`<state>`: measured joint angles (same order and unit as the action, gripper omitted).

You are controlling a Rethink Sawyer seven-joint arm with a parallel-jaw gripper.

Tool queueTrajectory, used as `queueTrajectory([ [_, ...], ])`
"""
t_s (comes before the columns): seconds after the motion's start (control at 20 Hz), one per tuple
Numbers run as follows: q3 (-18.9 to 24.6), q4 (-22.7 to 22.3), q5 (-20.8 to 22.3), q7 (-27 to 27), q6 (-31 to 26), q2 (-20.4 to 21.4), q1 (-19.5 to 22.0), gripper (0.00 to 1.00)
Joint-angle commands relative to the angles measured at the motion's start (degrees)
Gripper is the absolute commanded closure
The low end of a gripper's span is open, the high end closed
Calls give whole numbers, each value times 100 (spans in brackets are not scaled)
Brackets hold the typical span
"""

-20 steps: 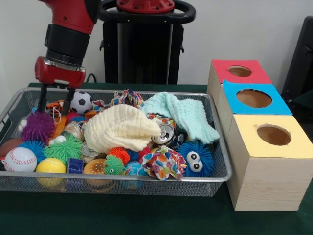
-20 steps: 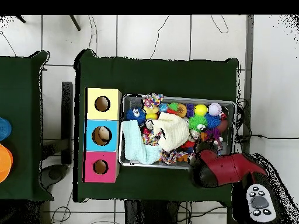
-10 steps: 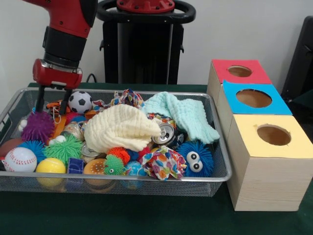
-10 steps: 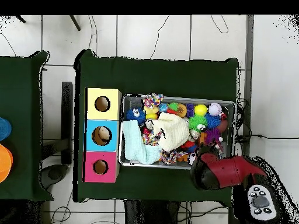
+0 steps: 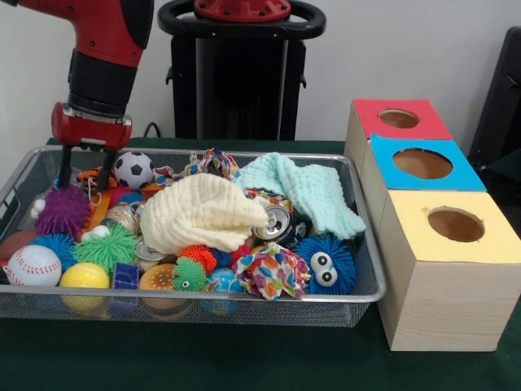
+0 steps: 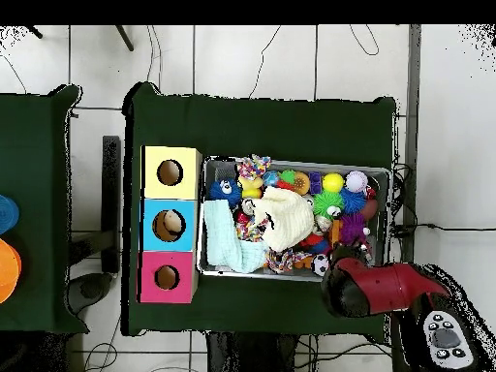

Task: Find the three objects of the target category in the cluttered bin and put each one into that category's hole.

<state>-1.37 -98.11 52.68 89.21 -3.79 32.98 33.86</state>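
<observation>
My tool hangs over the far corner of the wire bin, its two dark fingers spread apart with nothing between them. The tips sit just above the clutter, beside the small soccer ball and above the purple spiky ball.

From the front I can read the pile well: a cream cloth is heaped in the middle, a mint knitted cloth lies behind it toward the boxes, and a crushed can pokes out between them. Along the near edge lie a baseball, a yellow ball, a green spiky ball and a blue fuzzy ball with eyes. Which category is the target I cannot tell.

Seen from above, my red arm covers most of the tool, so its opening shows clearly only in the front view. What the overhead view adds is the layout: the bin lies lengthwise on the green counter, and the yellow box, blue box and red box stand in a row touching one another, just beside the bin's short end. Each has one round hole in its top. Something pale shows inside the blue box's hole from above, though I cannot tell what it is.
</observation>
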Motion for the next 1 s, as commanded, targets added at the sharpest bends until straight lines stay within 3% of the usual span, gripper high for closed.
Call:
queueTrajectory([
  [0.05,560,-294,38,-174,-769,-162,25,0],
  [0.35,543,-382,-74,-259,-1129,-127,55,0],
  [0.65,969,-683,-298,-318,-1317,-88,431,0],
  [1.0,1118,-920,-349,-164,-1272,-65,601,0],
])
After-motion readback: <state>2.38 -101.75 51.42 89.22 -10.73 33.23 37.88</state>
